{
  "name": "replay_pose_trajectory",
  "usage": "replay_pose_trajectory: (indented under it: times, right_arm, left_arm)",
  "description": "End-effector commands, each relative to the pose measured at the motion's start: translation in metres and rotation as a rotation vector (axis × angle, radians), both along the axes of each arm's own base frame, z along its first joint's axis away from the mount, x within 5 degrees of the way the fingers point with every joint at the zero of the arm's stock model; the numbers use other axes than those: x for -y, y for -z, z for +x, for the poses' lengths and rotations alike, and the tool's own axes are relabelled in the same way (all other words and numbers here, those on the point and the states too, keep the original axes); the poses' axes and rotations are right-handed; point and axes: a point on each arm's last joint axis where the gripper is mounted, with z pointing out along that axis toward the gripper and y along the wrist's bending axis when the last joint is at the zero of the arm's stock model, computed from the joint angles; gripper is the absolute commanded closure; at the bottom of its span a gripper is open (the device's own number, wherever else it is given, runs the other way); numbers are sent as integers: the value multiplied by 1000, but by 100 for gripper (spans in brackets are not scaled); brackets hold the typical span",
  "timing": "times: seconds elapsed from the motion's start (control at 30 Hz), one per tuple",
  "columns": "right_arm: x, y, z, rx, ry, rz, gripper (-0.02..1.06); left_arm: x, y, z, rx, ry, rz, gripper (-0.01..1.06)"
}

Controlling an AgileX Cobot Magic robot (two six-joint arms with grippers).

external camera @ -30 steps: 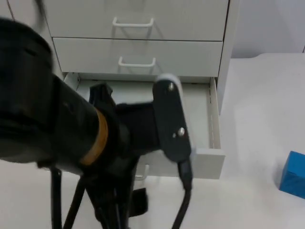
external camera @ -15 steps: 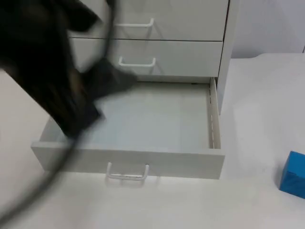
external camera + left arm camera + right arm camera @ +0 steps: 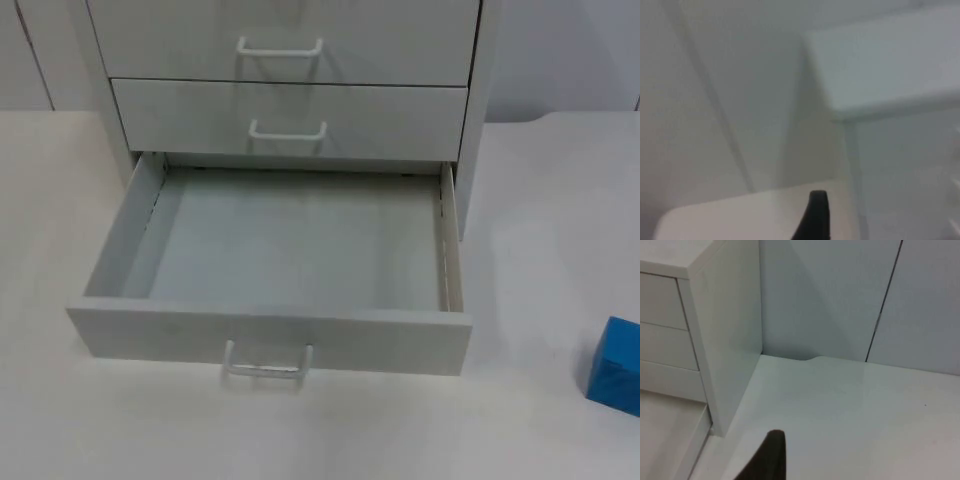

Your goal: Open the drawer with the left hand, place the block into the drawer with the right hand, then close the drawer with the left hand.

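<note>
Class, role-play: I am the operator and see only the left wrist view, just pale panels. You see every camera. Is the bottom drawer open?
Observer: Yes. In the top view the bottom drawer is pulled well out of the cabinet.
Operator: Where is the block?
Observer: The blue block sits on the table, to the right of the drawer and apart from it.
Operator: And the right arm?
Observer: The right gripper hangs over the table beside the cabinet's right side, facing the partition wall.
</note>
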Motion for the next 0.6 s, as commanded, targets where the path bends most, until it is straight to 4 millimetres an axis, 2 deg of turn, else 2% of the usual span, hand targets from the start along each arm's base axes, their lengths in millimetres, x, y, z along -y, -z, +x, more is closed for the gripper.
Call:
replay_pose_trajectory:
  times: [0.0,0.07,0.13,0.27,0.47,0.57]
  right_arm:
    - [-1,-3,-1,18,-9,8,0]
    - [-1,-3,-1,18,-9,8,0]
    - [-1,-3,-1,13,-8,7,0]
    - [-1,0,3,-12,-7,4,0]
    - [-3,6,14,-66,-6,-5,0]
    - [-4,9,21,-78,-8,-9,0]
  left_arm:
    - [-9,-11,-2,39,-53,-32,30]
    - [-16,-17,-2,59,-92,-33,30]
    - [-32,-34,-4,113,-189,-26,30]
    - [-50,-45,-8,150,-301,8,30]
    - [-55,-47,-8,150,-337,147,30]
    - [-56,-45,-9,131,-349,123,30]
